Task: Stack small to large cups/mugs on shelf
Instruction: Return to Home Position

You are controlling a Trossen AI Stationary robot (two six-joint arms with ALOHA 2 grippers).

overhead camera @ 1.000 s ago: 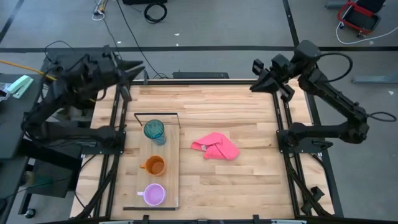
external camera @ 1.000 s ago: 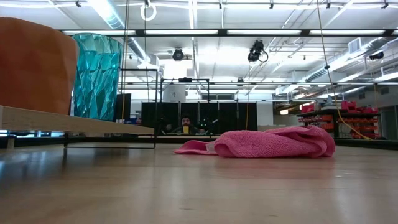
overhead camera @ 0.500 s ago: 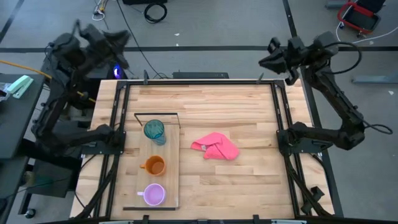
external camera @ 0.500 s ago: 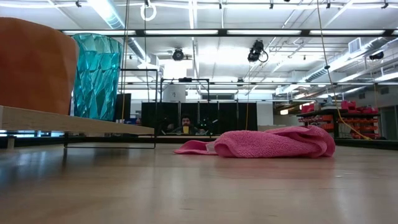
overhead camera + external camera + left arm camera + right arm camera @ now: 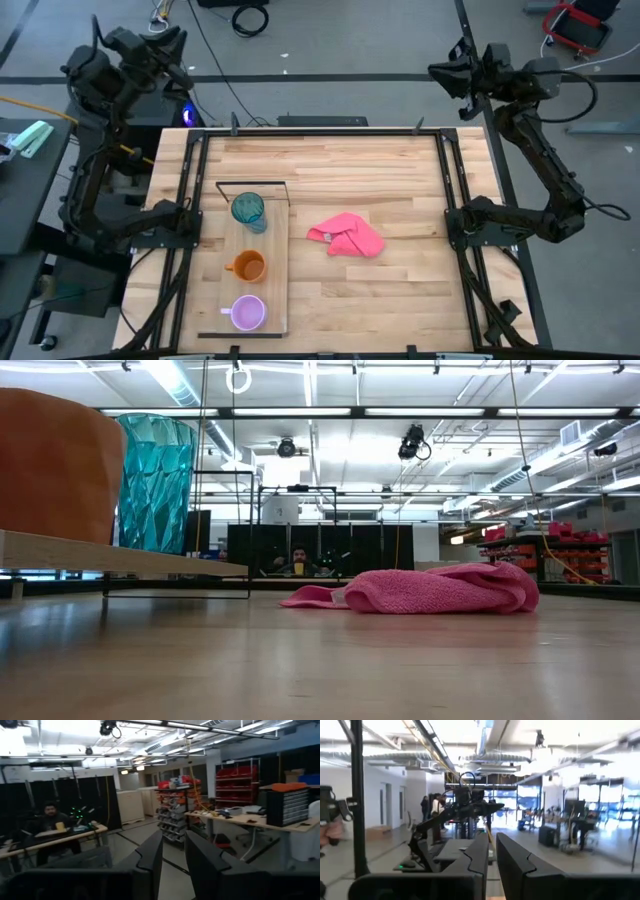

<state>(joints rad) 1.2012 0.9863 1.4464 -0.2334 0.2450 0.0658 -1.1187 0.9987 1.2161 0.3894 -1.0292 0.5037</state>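
Having swung back past the far edge of the worktop (image 5: pixel 400 290), parked behind it now, left fingers (image 5: pixel 150 862) and right fingers (image 5: pixel 512 865) both narrow, gripping nothing. Lined up along the shelf (image 5: pixel 276 240): teal tumbler (image 5: pixel 248 209), orange mug (image 5: pixel 247 266), lilac mug (image 5: pixel 247 312). Looks finished, only homing left.

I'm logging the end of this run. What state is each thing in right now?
Teal tumbler: upright on the shelf, at its wire-frame end.
Orange mug: upright, mid-shelf.
Lilac mug: upright, at the shelf's other end.
Pink cloth: crumpled on the table, beside the shelf.
Left claw: empty, up beyond the table's far edge.
Right claw: empty, up beyond the table's far edge.
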